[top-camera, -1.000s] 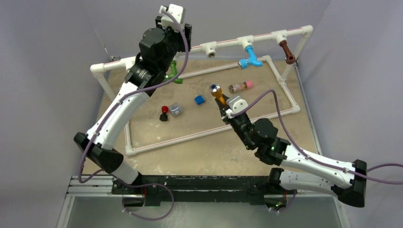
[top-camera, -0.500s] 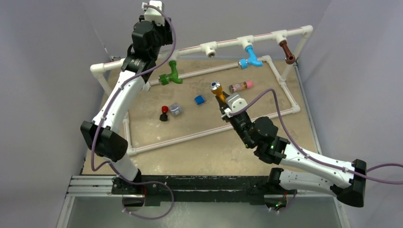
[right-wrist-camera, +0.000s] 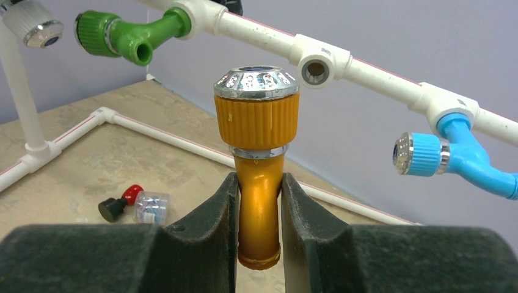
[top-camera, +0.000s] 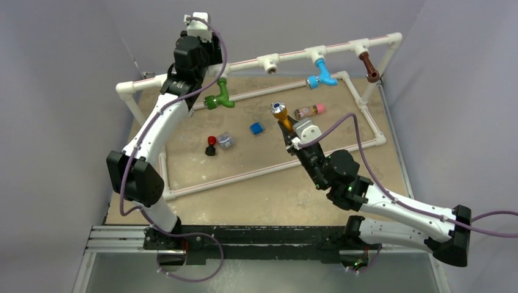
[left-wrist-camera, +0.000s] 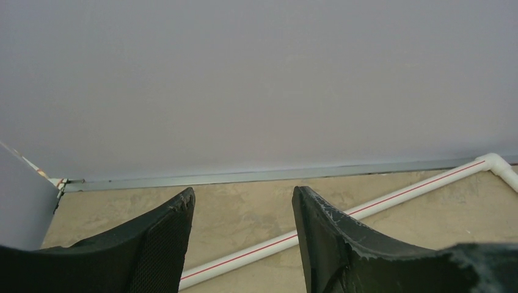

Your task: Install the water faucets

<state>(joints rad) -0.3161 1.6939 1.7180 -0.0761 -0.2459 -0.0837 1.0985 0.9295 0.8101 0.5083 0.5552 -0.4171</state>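
My right gripper (top-camera: pixel 286 128) is shut on the orange faucet (top-camera: pixel 280 115), holding it upright above the table; in the right wrist view the orange faucet (right-wrist-camera: pixel 258 152) stands between my fingers (right-wrist-camera: pixel 217 213), below the open white tee (right-wrist-camera: pixel 317 67). The green faucet (top-camera: pixel 218 96), blue faucet (top-camera: pixel 321 75) and brown faucet (top-camera: pixel 368 66) hang from the raised white pipe (top-camera: pixel 293 56). The green faucet (right-wrist-camera: pixel 128 35) and blue faucet (right-wrist-camera: pixel 449 152) also show in the right wrist view. My left gripper (top-camera: pixel 198 24) is raised at the back left; in its wrist view the gripper (left-wrist-camera: pixel 242 198) is open and empty.
A pink-and-brown cylinder (top-camera: pixel 310 111), a blue cap (top-camera: pixel 256 128), a clear small piece (top-camera: pixel 226 141) and a red-and-black piece (top-camera: pixel 211 146) lie inside the white pipe frame (top-camera: pixel 256 173) on the table. The grey back wall (left-wrist-camera: pixel 256 79) is close behind the left gripper.
My left arm has come down and swung back and left toward the wall, leaving the green faucet on the pipe. My right gripper has edged slightly toward the pipe with the orange faucet.
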